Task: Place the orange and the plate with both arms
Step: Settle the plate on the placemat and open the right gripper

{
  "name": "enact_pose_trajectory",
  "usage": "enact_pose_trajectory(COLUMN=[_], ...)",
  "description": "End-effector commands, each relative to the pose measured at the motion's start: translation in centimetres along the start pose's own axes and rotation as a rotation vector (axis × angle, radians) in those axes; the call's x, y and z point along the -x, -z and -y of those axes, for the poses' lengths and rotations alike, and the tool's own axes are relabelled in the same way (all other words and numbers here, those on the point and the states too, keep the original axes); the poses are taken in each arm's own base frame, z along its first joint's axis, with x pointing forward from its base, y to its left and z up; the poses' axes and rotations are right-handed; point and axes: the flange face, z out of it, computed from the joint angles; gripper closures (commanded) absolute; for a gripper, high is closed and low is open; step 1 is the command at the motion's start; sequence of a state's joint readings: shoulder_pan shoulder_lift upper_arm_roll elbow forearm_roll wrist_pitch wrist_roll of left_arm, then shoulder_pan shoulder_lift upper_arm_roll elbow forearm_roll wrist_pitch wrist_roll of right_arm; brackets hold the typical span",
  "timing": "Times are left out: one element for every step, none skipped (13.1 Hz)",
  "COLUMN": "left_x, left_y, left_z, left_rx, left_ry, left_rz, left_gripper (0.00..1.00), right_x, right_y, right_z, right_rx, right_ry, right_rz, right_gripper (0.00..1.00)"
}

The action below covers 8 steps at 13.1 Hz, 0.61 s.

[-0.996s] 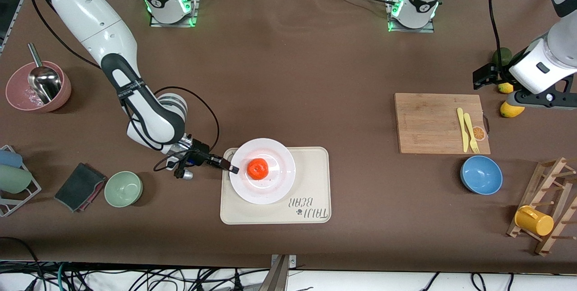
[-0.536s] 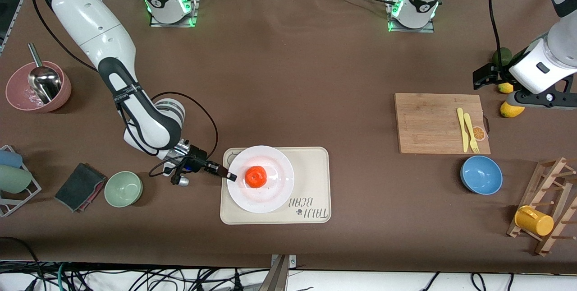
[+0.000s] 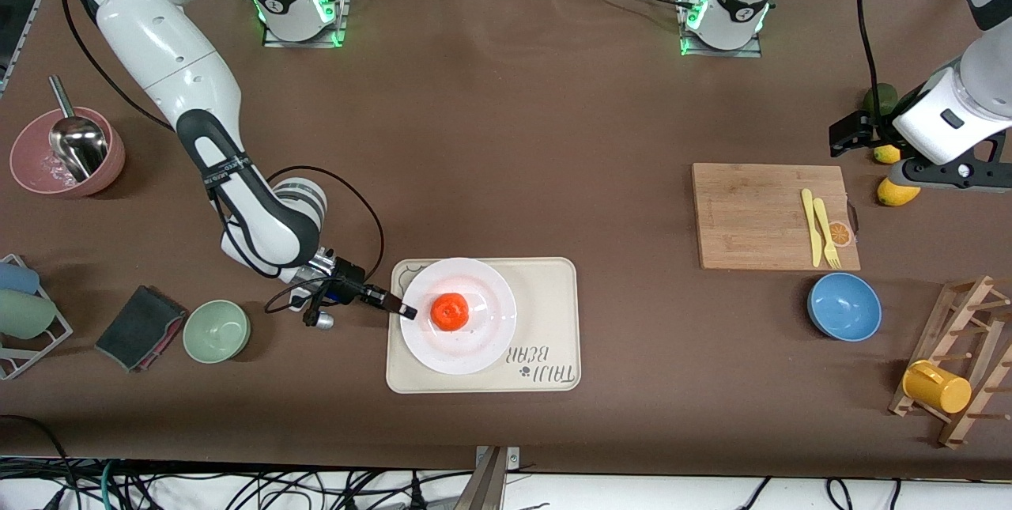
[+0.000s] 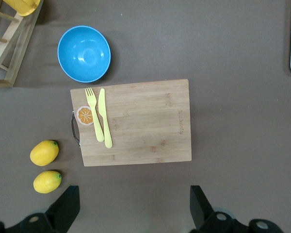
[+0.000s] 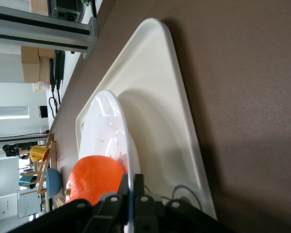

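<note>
One glossy white plate [image 3: 458, 316] carries one red-orange orange [image 3: 449, 311]. Right gripper [image 3: 402, 309] clamps the plate's rim; left gripper [image 4: 133, 206], spread wide, waits.

The brown table [image 3: 506, 138] carries the beige tray [image 3: 553, 312] near the front camera, the wooden cutting board [image 3: 751, 217], a blue bowl [image 3: 844, 306], a green bowl [image 3: 216, 330], a pink bowl [image 3: 35, 170], two lemons [image 4: 44, 153], a wooden rack [image 3: 961, 360] and a dark cloth [image 3: 138, 328].
</note>
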<state>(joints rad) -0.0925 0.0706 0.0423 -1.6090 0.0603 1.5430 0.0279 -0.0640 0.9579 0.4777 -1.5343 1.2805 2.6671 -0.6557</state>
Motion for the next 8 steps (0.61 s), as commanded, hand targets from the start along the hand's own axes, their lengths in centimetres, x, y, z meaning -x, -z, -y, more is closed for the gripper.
enact_pose_trajectory(left_x=[0.0,0.0,0.0,0.0,0.0,0.0,0.0,0.0], left_y=[0.6,0.6,0.6,0.6,0.6,0.6,0.6,0.6], left_z=[0.0,0.0,0.0,0.0,0.0,0.0,0.0,0.0], left_rx=[-0.019,-0.019,-0.019,-0.019,-0.019,-0.019,-0.019,-0.019], left_ry=[-0.024,-0.024,-0.024,-0.024,-0.024,-0.024,-0.024,-0.024], left_rz=[0.005,0.003,0.005,0.005,0.005,0.005,0.005,0.005], left_gripper=[0.0,0.0,0.0,0.0,0.0,0.0,0.0,0.0], right_x=[-1.1,-1.3,-1.3,-1.4,-1.6,-1.8,-1.8,-2.1], right_y=[0.4,0.6,0.6,0.7,1.0,1.6,2.1,3.5], right_z=[0.4,0.3,0.3,0.4,0.7,2.1,3.6,4.5], right_rx=[-0.004,0.001,0.001,0.001,0.0,-0.012,-0.03,-0.02], right_ry=[0.041,0.05,0.051,0.054,0.052,0.069,0.092,0.127], right_rz=[0.007,0.006,0.006,0.005,0.002,0.002,0.018,0.032], right_gripper=[0.66,0.66,0.58,0.52,0.01,0.0,0.0,0.0])
